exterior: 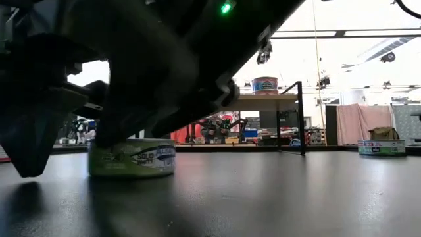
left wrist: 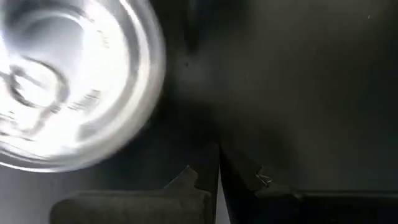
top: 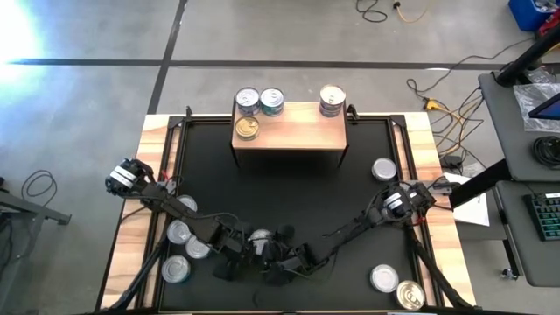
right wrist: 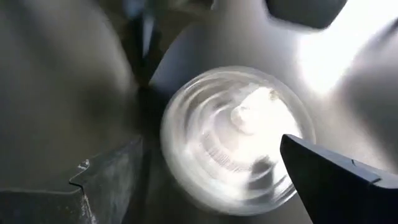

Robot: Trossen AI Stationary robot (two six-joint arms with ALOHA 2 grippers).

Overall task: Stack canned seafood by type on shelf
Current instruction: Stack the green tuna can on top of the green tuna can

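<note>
Right wrist view, tin (right wrist: 233, 140) upright, lid up

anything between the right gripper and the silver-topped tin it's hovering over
Nothing visible. The open right gripper has its dark fingers on either side of the round silver-topped tin, with no object between. The shut left gripper sits just beside the tin.

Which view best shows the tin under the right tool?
The right wrist view: the tin fills it, silver top up, between the open right tool. The high view shows much of its top, the low view its label side, the left wrist view its top.
</note>
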